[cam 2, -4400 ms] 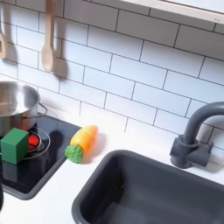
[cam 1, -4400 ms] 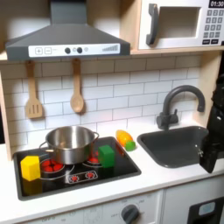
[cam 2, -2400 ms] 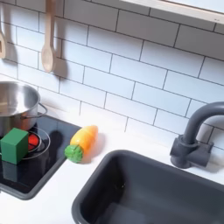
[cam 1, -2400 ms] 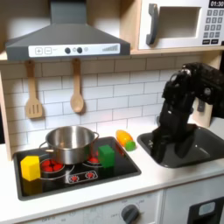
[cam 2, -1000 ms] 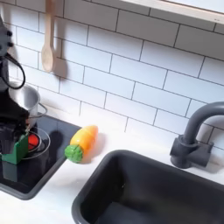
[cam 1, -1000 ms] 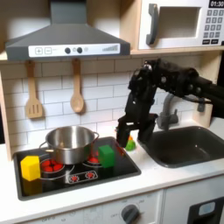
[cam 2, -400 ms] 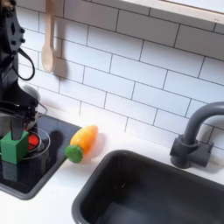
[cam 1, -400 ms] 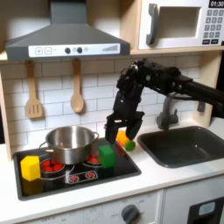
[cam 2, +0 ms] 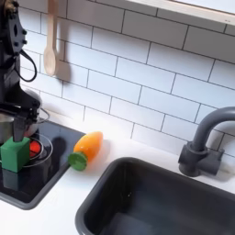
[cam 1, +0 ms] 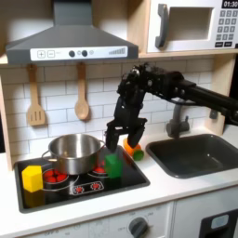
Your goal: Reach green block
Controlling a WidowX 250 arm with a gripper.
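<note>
the gripper [cam 1: 118, 141], fingers spread and empty, hangs just above the green block [cam 1: 113, 165] on the toy stove [cam 1: 56, 192] beside the steel pot [cam 1: 72, 149]; in my judgement, a skewed descent could nudge the block aside.

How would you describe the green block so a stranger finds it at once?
Look at the black stove beside the sink. On its right burner, under the claw, sits the green block. It is a plain cube, unlike the yellow block and carrot.
</note>
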